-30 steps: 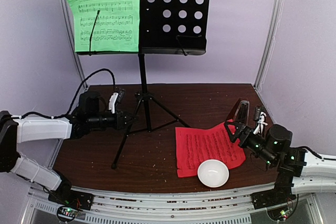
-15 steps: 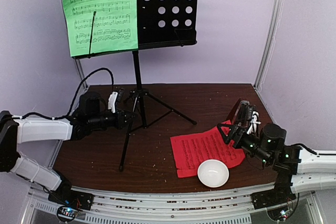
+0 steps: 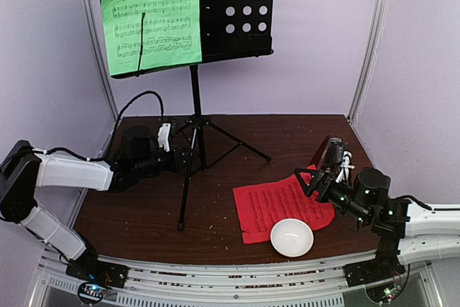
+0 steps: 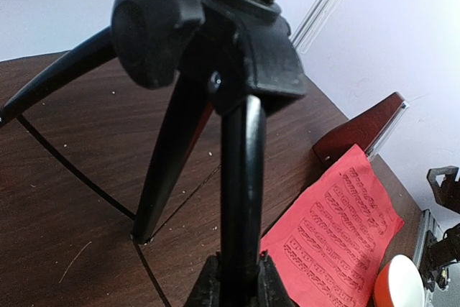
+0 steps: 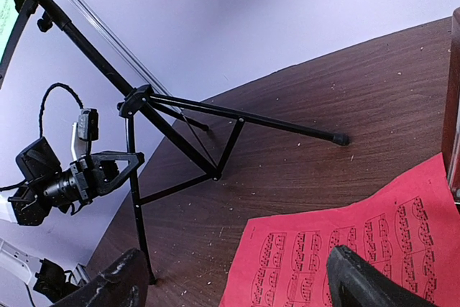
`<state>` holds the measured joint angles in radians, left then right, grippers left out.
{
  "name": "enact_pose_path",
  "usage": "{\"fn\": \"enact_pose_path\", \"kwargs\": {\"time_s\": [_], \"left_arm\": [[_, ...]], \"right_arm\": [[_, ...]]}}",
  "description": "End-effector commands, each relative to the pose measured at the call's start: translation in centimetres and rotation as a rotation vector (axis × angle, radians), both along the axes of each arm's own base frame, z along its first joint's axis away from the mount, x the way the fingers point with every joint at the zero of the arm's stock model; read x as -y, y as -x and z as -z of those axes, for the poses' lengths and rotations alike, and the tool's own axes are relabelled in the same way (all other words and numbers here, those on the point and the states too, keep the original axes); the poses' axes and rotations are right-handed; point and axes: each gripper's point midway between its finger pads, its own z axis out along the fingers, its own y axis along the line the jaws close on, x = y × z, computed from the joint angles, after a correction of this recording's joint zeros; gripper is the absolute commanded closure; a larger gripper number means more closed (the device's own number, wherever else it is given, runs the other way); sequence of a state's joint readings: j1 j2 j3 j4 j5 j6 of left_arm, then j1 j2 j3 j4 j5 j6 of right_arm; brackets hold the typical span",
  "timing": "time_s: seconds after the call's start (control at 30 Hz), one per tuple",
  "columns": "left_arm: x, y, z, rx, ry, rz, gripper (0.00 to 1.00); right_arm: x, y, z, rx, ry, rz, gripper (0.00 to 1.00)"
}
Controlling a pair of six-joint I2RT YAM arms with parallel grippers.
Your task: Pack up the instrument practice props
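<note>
Music stand [image 3: 195, 98], stood toward the table's [image 3: 287, 131] back left corner and pinched by one leg [image 4: 241, 177] in the left gripper [image 3: 187, 161], could be toppled, being top-heavy, and its green sheet [image 3: 152, 16] shed; the right gripper [image 3: 309, 181] is held wide.

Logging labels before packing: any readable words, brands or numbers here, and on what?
No legible words, brands or numbers anywhere.
Green sheet on the music stand: printed music staves only, too small to read.
Red sheet: printed music staves only, too blurred to read.
</note>
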<state>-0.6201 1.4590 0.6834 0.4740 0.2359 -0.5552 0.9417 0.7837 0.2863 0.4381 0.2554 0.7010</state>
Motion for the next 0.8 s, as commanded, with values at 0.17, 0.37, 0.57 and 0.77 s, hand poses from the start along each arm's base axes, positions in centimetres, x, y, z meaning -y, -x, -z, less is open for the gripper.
{"fn": "enact_pose_path", "kwargs": {"time_s": [0.17, 0.37, 0.57, 0.77], "left_arm": [[1.6, -1.5, -5.3, 0.101, 0.181, -0.041, 1.00], [3.4, -1.8, -5.1, 0.095, 0.195, -0.005, 1.00], [2.4, -1.5, -5.1, 0.100, 0.164, -0.031, 0.63], [-1.3, -0.7, -6.5, 0.150, 0.107, -0.128, 0.26]], "right_arm": [[-0.4, -0.4, -1.6, 0.038, -0.033, -0.002, 0.12], [-1.2, -0.6, -1.6, 0.030, -0.024, -0.020, 0.12], [-1.6, -0.5, -2.4, 0.037, -0.030, -0.038, 0.12], [-3.3, -0.9, -5.2, 0.073, -0.035, -0.082, 0.11]]}}
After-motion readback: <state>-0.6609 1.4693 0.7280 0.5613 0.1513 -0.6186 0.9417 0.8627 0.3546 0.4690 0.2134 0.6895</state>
